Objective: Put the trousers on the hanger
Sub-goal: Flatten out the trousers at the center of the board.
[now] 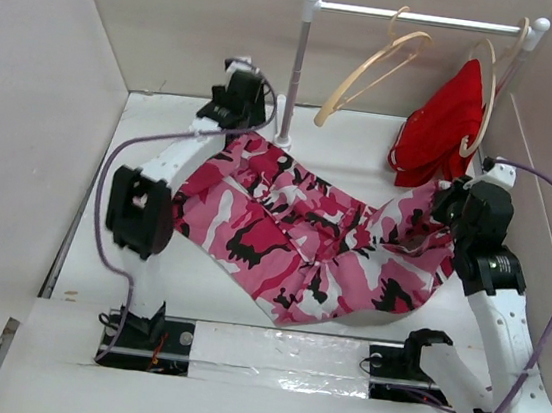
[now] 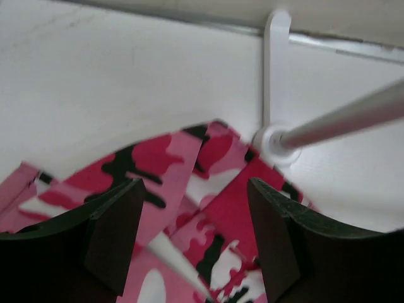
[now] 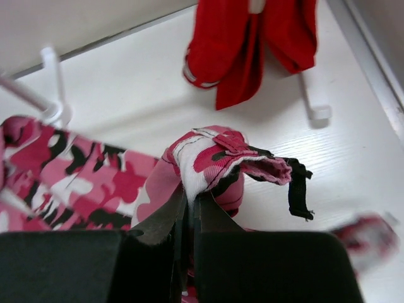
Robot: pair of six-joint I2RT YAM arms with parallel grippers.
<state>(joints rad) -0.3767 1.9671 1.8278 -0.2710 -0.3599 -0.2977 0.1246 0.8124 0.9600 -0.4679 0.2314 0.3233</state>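
My right gripper (image 3: pixel 188 203) is clenched on a bunch of trousers (image 1: pixel 312 241), front-right of the hanger (image 1: pixel 373 72); left gripper (image 2: pixel 192 208) open, off the hanger's left; trousers run crosswise in front of it.

There is one pair of trousers (image 1: pixel 302 240) and one red garment (image 1: pixel 446 122). Two hangers, the bare hanger (image 1: pixel 331 104) and the clothed hanger (image 1: pixel 492 92), and one rail (image 1: pixel 450 21). Two grippers, the left gripper (image 2: pixel 192 214) and the right gripper (image 3: pixel 190 211)
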